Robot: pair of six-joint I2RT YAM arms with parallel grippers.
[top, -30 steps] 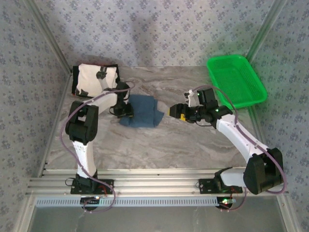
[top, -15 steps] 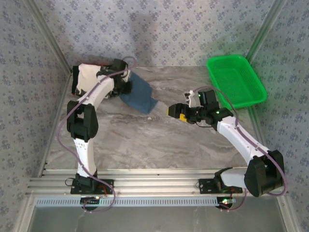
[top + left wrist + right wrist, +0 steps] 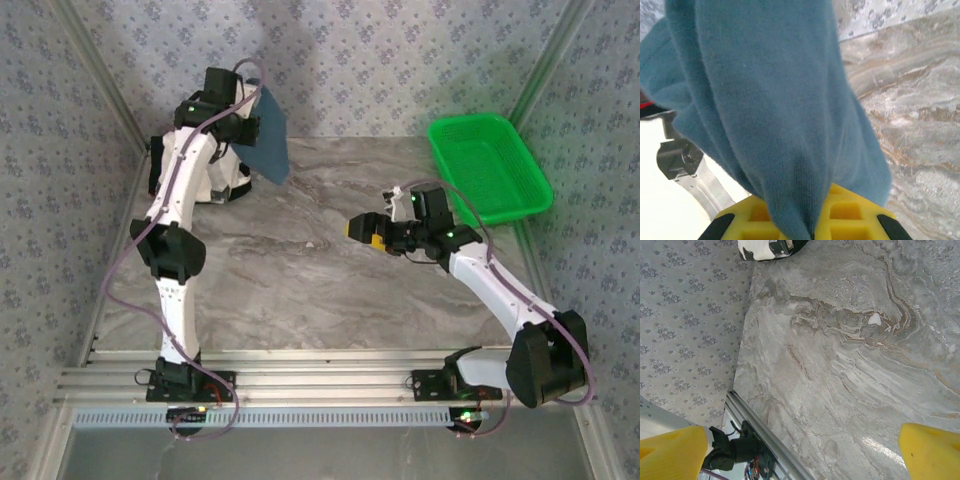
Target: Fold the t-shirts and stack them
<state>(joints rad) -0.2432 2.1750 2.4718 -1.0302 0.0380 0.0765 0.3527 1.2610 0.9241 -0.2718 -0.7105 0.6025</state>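
Shirts, overhead view: we found the teal t-shirt (image 3: pixel 270 135) hanging in a flat drape and held in the air at the far left. Just beneath and beside it, the cream t-shirt (image 3: pixel 225 180) lay folded in the far-left corner of the table (image 3: pixel 300 290).
Grippers, overhead view: the left gripper (image 3: pixel 245 125) was clamped on the teal t-shirt. The right gripper (image 3: pixel 362 230) hovered mid-table, jaws wide apart and holding nothing, with the green basket (image 3: pixel 470 120) to its far right.
Left wrist view: the teal cloth hung from between the closed yellow fingers (image 3: pixel 855 220). A pale surface showed at the lower left; we could not tell whether it was the cream t-shirt.
Right wrist view: the two yellow fingers (image 3: pixel 670 450) stood spread over bare marble, and a corner of the cream t-shirt sat at the table's far edge.
Done, in our judgement: both shirts looked folded.
Left, in our judgement: the teal t-shirt was not yet set down on the cream one, so the stacking and the release remained.
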